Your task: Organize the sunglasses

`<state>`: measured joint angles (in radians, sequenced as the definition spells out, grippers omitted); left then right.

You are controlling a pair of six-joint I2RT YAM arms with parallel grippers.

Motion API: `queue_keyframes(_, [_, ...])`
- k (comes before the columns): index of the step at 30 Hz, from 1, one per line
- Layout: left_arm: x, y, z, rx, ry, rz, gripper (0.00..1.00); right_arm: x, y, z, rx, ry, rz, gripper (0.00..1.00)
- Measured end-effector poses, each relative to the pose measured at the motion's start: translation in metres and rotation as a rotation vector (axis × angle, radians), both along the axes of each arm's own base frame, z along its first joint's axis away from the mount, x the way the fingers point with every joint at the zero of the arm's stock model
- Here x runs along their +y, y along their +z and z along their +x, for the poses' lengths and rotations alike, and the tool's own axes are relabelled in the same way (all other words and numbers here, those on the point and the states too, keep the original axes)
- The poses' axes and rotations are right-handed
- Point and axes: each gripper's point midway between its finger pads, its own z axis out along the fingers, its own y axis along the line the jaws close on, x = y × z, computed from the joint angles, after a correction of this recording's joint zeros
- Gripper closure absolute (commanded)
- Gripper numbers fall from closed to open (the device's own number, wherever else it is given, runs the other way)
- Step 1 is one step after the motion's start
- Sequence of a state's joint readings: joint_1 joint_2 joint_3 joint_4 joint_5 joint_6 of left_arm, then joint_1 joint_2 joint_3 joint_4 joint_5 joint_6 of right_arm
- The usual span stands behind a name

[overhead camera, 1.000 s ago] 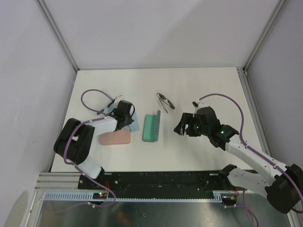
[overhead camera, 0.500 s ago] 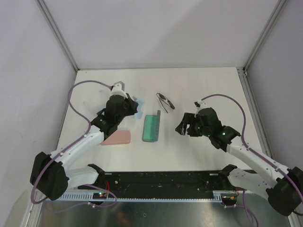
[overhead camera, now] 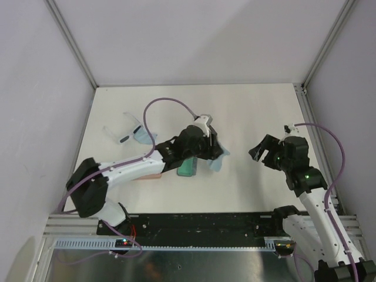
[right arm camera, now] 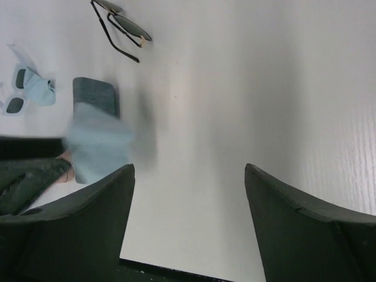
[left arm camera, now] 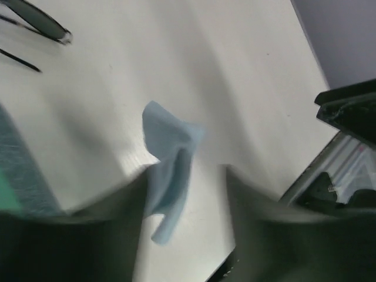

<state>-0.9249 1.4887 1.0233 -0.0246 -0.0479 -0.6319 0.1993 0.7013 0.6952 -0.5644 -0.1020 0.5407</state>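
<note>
The left gripper (left arm camera: 185, 176) hovers just right of the teal case (overhead camera: 187, 169), its fingers parted with a light blue cloth (left arm camera: 170, 158) between them. The right gripper (right arm camera: 188, 167), spread wide and empty, hangs well right of the case. The dark sunglasses (right arm camera: 130, 27) lie just beyond the case. The white sunglasses (overhead camera: 120, 134) lie far to its left, beside a second cloth (overhead camera: 141, 136). All rest on a white table (overhead camera: 258, 111) between pale lilac walls (overhead camera: 194, 41).
</note>
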Motion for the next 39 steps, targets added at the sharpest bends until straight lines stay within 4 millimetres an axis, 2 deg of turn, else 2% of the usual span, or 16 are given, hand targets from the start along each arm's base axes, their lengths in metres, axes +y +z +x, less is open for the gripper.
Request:
queue_keyframes(2, [-0.009,-0.008,-0.002,0.011,-0.032,0.016,0.04,-0.004,-0.004,-0.004,0.02,-0.005,-0.002,0.14])
queue_keyframes(5, [-0.01,-0.022,-0.006,0.043,-0.042,0.044,0.01,-0.002,-0.012,-0.011,0.052,0.018,0.003,0.19])
queue_keyframes(7, [-0.006,-0.024,-0.005,0.038,-0.029,0.057,0.05,0.001,-0.019,-0.014,0.075,0.035,0.007,0.28])
queue_keyframes(10, [0.007,-0.024,-0.003,0.027,-0.007,0.069,0.18,0.007,-0.036,-0.017,0.134,0.066,0.007,0.4])
queue_keyframes(14, [0.026,-0.026,0.003,0.017,0.016,0.09,0.35,0.025,-0.064,-0.025,0.228,0.138,-0.026,0.44])
queue_keyframes(18, [0.034,-0.031,0.007,0.011,0.016,0.115,0.42,0.042,-0.081,-0.029,0.273,0.193,-0.078,0.46])
queue_keyframes(21, [0.031,-0.038,0.003,0.015,-0.019,0.131,0.45,0.049,-0.092,-0.025,0.289,0.201,-0.12,0.51])
queue_keyframes(28, [0.016,-0.074,-0.01,0.068,-0.117,0.201,0.5,0.045,-0.116,-0.01,0.319,0.138,-0.202,0.55])
queue_keyframes(39, [0.003,-0.077,-0.02,0.069,-0.165,0.212,0.52,0.031,-0.151,0.022,0.365,0.075,-0.221,0.56])
